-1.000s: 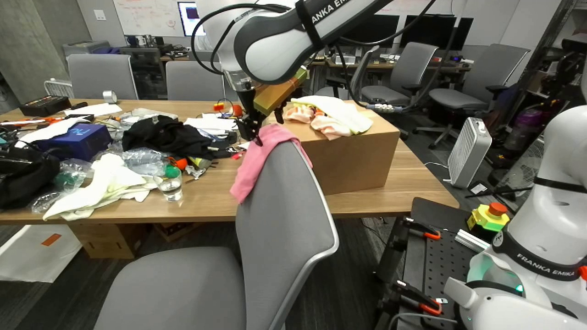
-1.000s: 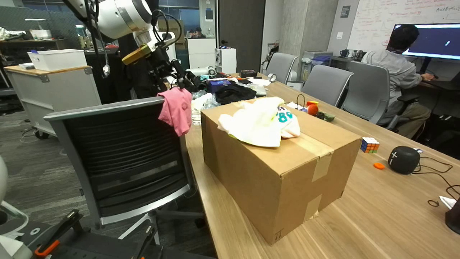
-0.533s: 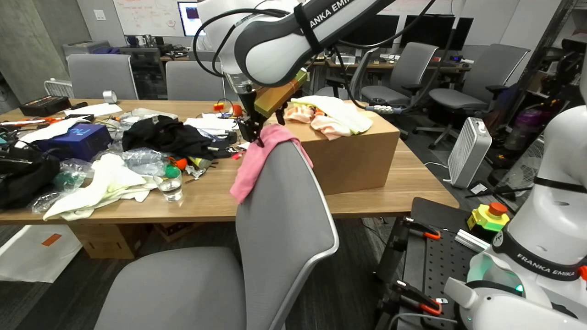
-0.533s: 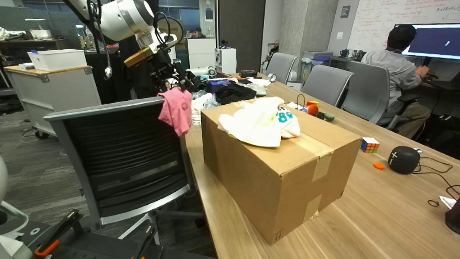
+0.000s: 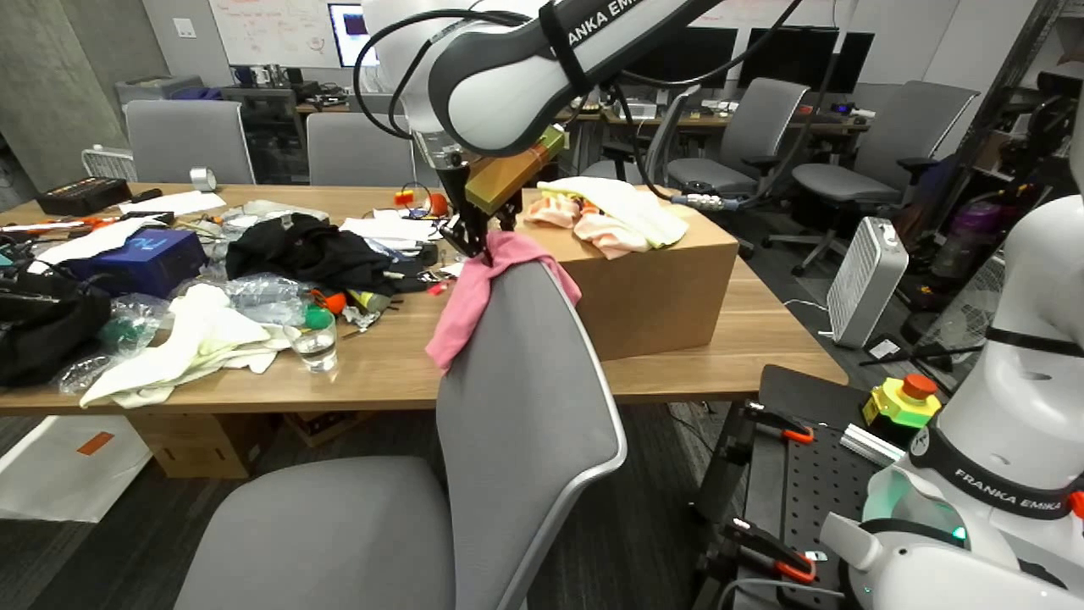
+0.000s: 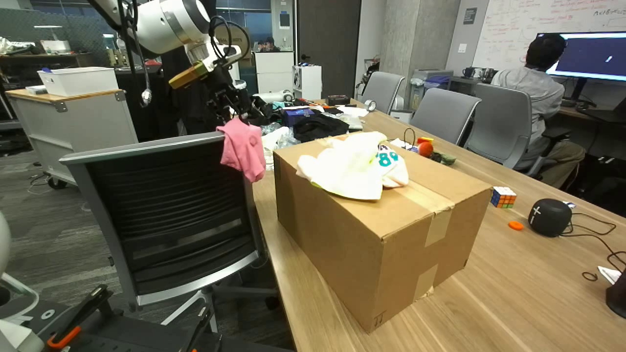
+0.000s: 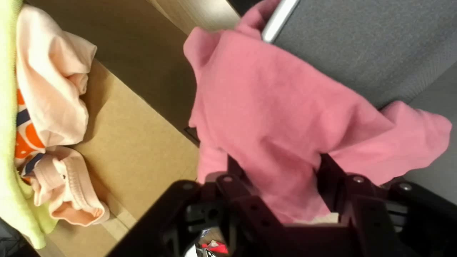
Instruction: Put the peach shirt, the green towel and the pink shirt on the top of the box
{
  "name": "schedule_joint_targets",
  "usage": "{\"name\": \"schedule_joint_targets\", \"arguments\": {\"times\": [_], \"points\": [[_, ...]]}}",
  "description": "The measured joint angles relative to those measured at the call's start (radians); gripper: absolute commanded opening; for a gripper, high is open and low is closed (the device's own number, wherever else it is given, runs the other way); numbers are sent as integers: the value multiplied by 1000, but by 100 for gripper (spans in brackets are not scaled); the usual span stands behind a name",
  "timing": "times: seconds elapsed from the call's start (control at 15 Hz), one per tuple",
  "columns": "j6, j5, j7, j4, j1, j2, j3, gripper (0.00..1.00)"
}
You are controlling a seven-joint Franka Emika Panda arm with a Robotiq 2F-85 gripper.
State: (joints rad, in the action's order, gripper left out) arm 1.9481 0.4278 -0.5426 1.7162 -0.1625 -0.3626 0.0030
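Note:
The pink shirt (image 5: 464,318) hangs over the top corner of the grey chair's back; it also shows in an exterior view (image 6: 242,149) and the wrist view (image 7: 257,96). My gripper (image 5: 498,243) is above that corner, its fingers closing on a bunched fold of the shirt between them in the wrist view (image 7: 278,169). The brown cardboard box (image 5: 652,305) stands on the table beside the chair. On its top lies the peach shirt (image 7: 51,85) with orange and dark print. The green towel (image 7: 8,150) lies over it, looking pale in both exterior views (image 6: 349,166).
The grey chair (image 5: 529,390) stands against the table's front edge, close to the box. A glass of water (image 5: 315,349), a cream-white garment (image 5: 199,339) and a black cloth (image 5: 305,250) lie among clutter on the table. A speaker (image 6: 550,217) and a puzzle cube (image 6: 503,197) are beyond the box.
The gripper's fingers are coming together from open around the pink shirt. The shirt's top has bunched up between them, and its hanging part has shifted slightly toward the box.

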Motion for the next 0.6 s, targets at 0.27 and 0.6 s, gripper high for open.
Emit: {"name": "schedule_joint_targets", "arguments": {"times": [0.27, 0.6], "points": [[0, 0, 0, -13, 0, 0, 0, 5], [2, 0, 0, -14, -1, 4, 0, 8]]}}
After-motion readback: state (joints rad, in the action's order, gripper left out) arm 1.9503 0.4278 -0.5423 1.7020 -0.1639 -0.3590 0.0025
